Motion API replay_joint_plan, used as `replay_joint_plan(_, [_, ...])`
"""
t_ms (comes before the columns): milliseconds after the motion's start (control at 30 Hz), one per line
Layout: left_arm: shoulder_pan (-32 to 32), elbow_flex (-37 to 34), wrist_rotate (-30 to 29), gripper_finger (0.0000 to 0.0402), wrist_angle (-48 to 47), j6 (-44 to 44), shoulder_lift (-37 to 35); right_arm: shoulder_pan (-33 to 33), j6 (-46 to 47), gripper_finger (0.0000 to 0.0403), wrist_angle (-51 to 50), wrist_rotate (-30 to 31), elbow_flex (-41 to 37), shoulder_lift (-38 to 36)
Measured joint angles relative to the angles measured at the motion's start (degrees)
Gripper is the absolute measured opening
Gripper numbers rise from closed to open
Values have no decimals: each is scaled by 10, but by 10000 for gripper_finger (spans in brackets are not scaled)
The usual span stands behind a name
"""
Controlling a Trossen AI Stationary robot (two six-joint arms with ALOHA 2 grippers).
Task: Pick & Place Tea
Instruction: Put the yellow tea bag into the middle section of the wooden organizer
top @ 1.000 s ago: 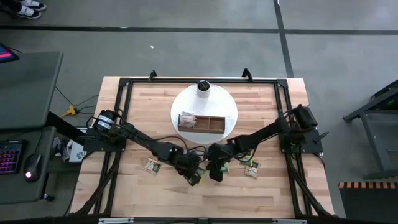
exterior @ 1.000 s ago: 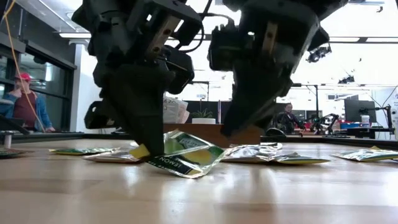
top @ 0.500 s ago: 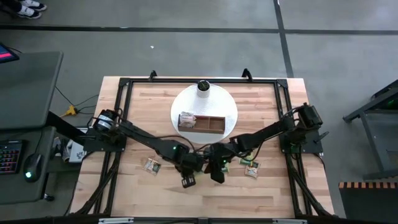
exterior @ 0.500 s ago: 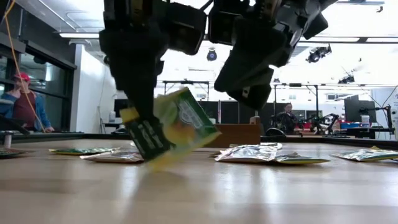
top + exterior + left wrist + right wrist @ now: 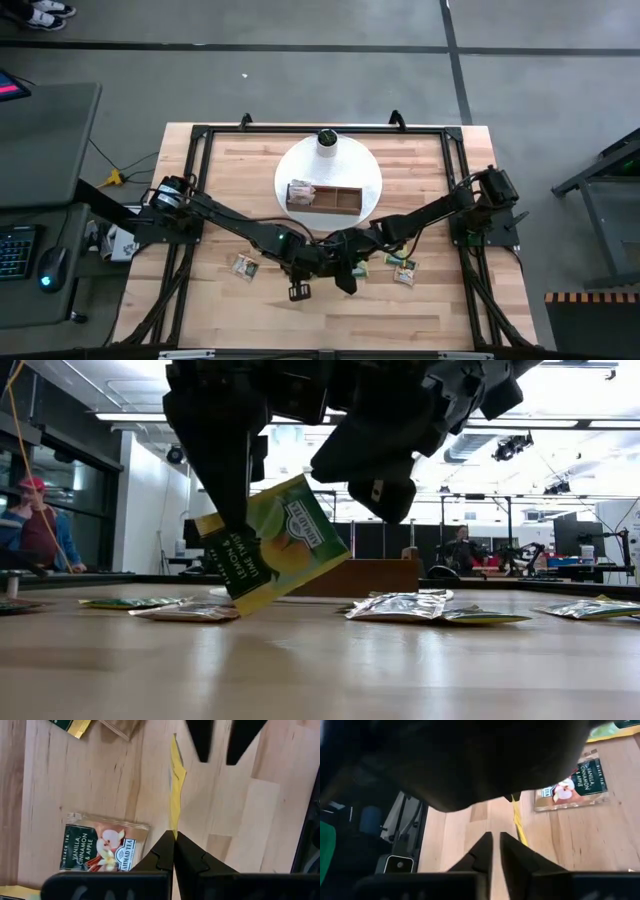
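Note:
A green and yellow tea sachet (image 5: 275,545) hangs tilted just above the table, with my left gripper (image 5: 225,510) shut on it. The left wrist view shows it edge-on as a thin yellow strip (image 5: 176,780). My right gripper (image 5: 385,500) hovers close beside it toward the table's right, slightly open with nothing between its fingers (image 5: 495,845). In the high view both grippers meet near the table's front middle, left gripper (image 5: 299,288) and right gripper (image 5: 345,282). A dark "Vanilla, Cinnamon & Apple" sachet (image 5: 105,849) lies flat on the wood nearby. My left gripper pinches the sachet's yellow upper corner (image 5: 212,528) between its two fingers, coming from above and pointing steeply down. In the left wrist view the thin edge (image 5: 174,833) runs straight into the shut fingertips. The sachet hangs tilted below the fingers, its lower corner (image 5: 248,606) close over the table.
A brown wooden tray (image 5: 323,200) sits on a white round plate (image 5: 350,165), with a white cylinder (image 5: 327,140) behind it. Loose sachets lie at the front left (image 5: 245,266) and front right (image 5: 403,270). A black frame (image 5: 200,135) borders the table. A person (image 5: 40,525) stands in the room.
My left gripper has gone up and rolled about its pointing line, taking the green and yellow sachet with it. The sachet was already tilted up in the gripper with its lower edge at the table and now hangs tilted on edge below the fingers. My right gripper has risen a little away from the sachet.

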Motion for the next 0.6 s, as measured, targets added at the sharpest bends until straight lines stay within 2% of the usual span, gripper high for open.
replay_joint_plan(300, [0,0,0,0,1,0,0,0,-12,157,0,26,0,0])
replay_joint_plan(433, [0,0,0,0,10,0,0,0,-21,179,1,33,1,0])
replay_joint_plan(600, [0,7,-11,0,17,0,0,0,-27,177,2,32,1,-1])
